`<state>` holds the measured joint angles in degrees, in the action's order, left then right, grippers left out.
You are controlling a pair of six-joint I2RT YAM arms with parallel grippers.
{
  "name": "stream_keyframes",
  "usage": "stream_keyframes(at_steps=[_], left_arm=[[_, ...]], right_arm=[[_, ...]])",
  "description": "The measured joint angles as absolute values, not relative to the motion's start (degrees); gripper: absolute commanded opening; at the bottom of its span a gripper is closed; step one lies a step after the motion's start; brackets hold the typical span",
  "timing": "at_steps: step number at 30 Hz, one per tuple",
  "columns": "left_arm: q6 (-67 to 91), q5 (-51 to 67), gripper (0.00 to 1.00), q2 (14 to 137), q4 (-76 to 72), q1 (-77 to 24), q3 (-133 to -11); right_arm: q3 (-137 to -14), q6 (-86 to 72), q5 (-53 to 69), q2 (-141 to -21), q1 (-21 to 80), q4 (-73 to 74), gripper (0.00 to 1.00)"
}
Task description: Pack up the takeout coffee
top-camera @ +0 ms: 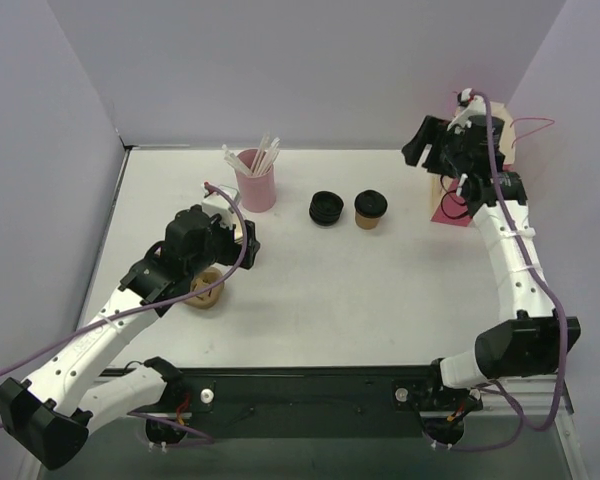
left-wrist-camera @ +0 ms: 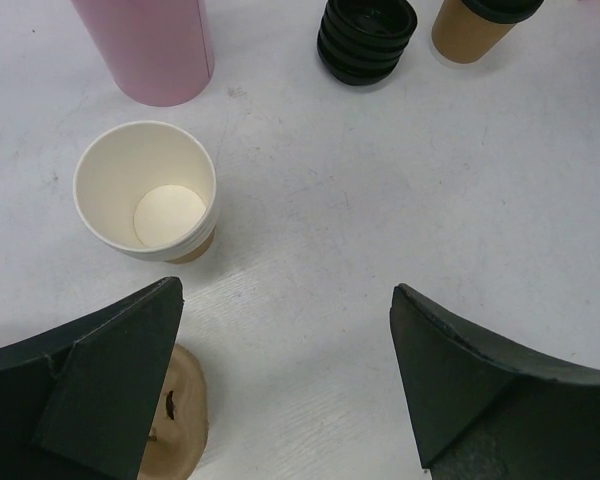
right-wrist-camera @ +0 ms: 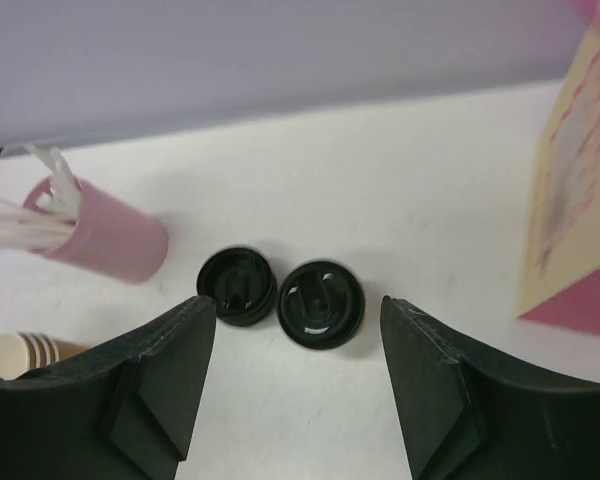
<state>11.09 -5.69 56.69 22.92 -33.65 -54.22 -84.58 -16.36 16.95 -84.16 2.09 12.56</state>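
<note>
The takeout coffee, a small brown paper cup with a black lid, stands upright on the white table right of centre. In the right wrist view its lid shows far below, between the fingers. My right gripper hangs open and empty, high at the back right by the pink-and-cream paper bag. My left gripper is open and empty well above the table at the left, well short of the coffee. Only bare table lies between its fingers.
A stack of black lids sits just left of the coffee. A pink cup of white straws stands further left. An empty paper cup and a tan moulded piece lie by the left gripper. The bag rises on the right.
</note>
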Motion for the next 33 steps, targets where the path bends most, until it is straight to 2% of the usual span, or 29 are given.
stream_keyframes(at_steps=[5, 11, 21, 24, 28, 33], left_arm=[[11.09, -5.5, 0.95, 56.07, 22.92, -33.65, -53.84], [11.09, -4.62, 0.95, 54.68, 22.63, -33.65, -53.8], [11.11, -3.33, 0.95, 54.35, 22.04, -33.65, -53.71], [11.11, -3.14, 0.95, 54.28, 22.02, -33.65, -53.69], [11.11, -2.76, 0.95, 54.26, 22.0, -33.65, -53.69], [11.11, -2.66, 0.95, 54.24, 21.96, -33.65, -53.69]], right_arm=[[-94.8, -9.5, 6.79, -80.47, 1.63, 14.79, 0.66], [-104.53, -5.06, 0.32, -87.07, -2.52, 17.82, 0.63], [-108.01, -4.01, 3.11, -100.31, -7.99, 25.17, 0.57], [-108.29, -3.51, 3.92, -101.91, -8.36, 25.76, 0.52], [-110.69, -2.59, 4.34, -104.25, -8.58, 26.09, 0.42], [-113.12, -1.61, 4.34, -106.83, -8.6, 26.09, 0.39]])
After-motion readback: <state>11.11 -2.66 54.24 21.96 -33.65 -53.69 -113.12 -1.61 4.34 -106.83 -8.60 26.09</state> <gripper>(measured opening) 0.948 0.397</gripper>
